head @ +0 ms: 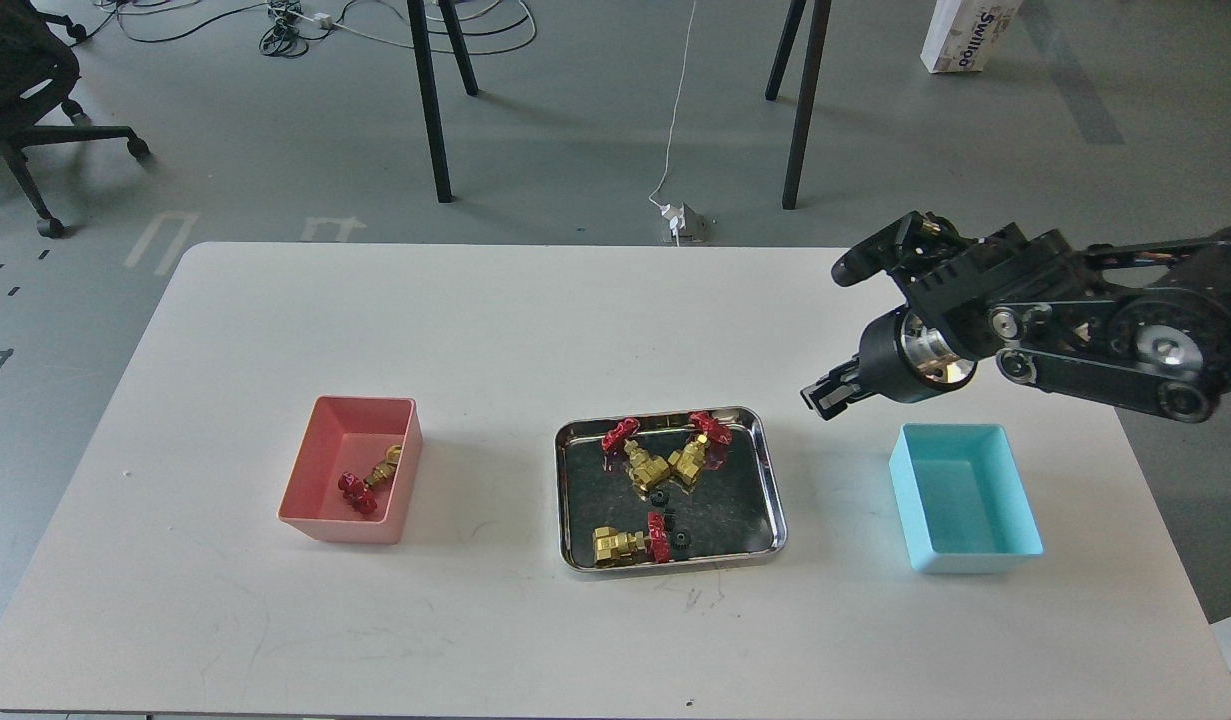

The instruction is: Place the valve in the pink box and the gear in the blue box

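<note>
The steel tray point(770, 480) at the table's middle holds three brass valves with red handwheels: one at the back left point(637, 458), one at the back right point(695, 455), one at the front point(625, 545). Tiny black gears lie among them, one near the middle point(659, 497) and one at the front point(681, 541). The pink box point(320, 470) on the left holds one valve point(367, 483). The blue box point(960, 495) on the right looks empty. My right gripper point(823, 396) hovers between the tray and the blue box, above the table; its fingers look close together with nothing seen in them. My left gripper is out of view.
The white table's far edge runs behind the right arm. Black stand legs, cables and a power adapter are on the floor beyond. An office chair stands at the far left.
</note>
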Robot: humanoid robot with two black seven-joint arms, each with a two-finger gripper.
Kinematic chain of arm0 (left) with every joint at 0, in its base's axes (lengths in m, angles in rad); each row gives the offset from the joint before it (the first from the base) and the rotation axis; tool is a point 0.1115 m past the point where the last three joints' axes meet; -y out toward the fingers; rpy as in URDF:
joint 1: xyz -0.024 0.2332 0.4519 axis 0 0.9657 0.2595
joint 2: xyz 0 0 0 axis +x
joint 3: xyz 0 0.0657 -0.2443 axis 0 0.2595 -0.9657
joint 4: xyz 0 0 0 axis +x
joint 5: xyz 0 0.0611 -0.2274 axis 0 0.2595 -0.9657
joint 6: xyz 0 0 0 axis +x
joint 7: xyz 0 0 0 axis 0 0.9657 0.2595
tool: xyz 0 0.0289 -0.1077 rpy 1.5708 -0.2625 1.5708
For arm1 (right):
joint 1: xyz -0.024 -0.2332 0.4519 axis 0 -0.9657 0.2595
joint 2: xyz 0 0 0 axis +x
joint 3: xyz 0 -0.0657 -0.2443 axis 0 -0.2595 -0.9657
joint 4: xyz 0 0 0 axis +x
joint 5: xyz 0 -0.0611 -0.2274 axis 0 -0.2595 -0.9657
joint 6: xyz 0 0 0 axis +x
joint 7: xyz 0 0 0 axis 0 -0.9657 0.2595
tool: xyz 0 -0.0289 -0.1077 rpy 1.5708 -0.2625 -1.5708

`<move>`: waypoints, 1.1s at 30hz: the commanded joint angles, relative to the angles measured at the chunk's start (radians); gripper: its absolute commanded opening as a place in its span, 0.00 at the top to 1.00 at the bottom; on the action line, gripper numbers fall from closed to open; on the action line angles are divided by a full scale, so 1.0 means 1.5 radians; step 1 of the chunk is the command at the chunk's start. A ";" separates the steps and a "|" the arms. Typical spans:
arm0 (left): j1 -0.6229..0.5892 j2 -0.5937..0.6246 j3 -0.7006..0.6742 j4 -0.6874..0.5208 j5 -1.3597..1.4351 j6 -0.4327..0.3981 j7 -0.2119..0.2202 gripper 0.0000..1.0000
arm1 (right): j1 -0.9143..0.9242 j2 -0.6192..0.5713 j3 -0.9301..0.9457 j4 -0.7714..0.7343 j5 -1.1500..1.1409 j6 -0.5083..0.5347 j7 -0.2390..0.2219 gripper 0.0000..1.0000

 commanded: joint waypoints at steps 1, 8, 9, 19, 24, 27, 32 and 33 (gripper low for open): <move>0.001 0.000 0.000 0.000 0.000 0.001 -0.002 0.07 | -0.028 -0.135 -0.007 0.063 -0.014 0.000 -0.001 0.96; 0.001 0.000 -0.001 0.004 -0.008 0.001 -0.006 0.07 | -0.099 -0.209 0.009 0.077 -0.056 0.000 0.000 0.92; 0.000 0.000 -0.001 0.004 -0.009 0.001 -0.006 0.07 | -0.101 -0.209 0.015 0.076 -0.056 0.000 0.000 0.88; -0.001 0.002 -0.001 0.004 -0.010 0.001 -0.006 0.07 | -0.117 -0.183 0.036 0.062 -0.043 0.000 0.000 0.24; -0.002 0.001 0.000 0.004 -0.010 -0.002 -0.004 0.07 | -0.117 -0.186 0.132 0.055 -0.005 0.000 0.001 0.20; -0.003 -0.003 0.000 0.004 -0.011 -0.008 0.001 0.07 | -0.120 -0.182 0.275 0.001 0.183 -0.015 -0.001 0.19; 0.002 -0.013 0.003 0.003 -0.010 -0.012 0.012 0.07 | -0.123 -0.133 0.477 -0.100 0.500 -0.195 -0.005 0.10; 0.002 -0.017 0.010 0.003 -0.010 -0.012 0.013 0.07 | -0.120 -0.120 0.495 -0.132 0.531 -0.231 -0.010 0.10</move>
